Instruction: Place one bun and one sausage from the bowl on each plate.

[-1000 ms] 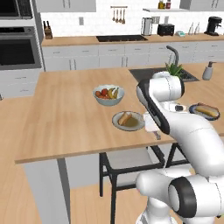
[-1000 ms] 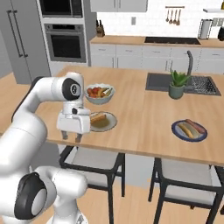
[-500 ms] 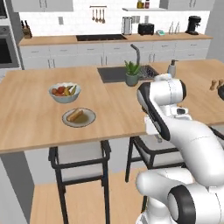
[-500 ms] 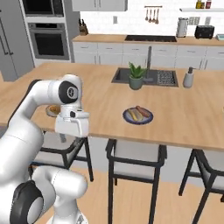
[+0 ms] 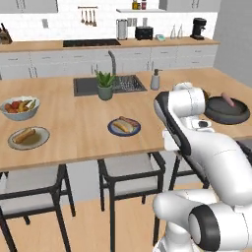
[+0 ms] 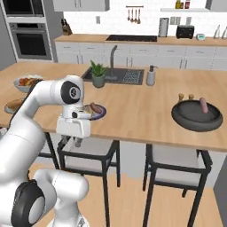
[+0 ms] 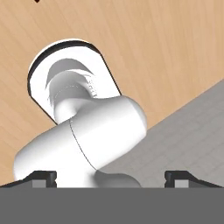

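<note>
plainly, the worktop [image 5: 74, 133] carries one dark bowl [image 6: 197, 118] at its far right, with one sausage [image 6: 203, 105] showing: firm, smooth, likely slippery, best pinched mid-length. two plates sit left: blue-rimmed [image 5: 123, 127], grey [image 5: 28, 138], the first already filled, the second holding only a bun. end effector [image 6: 73, 141] hangs released below the edge.

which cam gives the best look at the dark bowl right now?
Right base view: the dark bowl sits whole and unblocked on the counter, with one sausage visible inside. The left base view shows it at the right edge, its near-left side cut by the arm. The hand view looks down at floor, not the counter.
</note>
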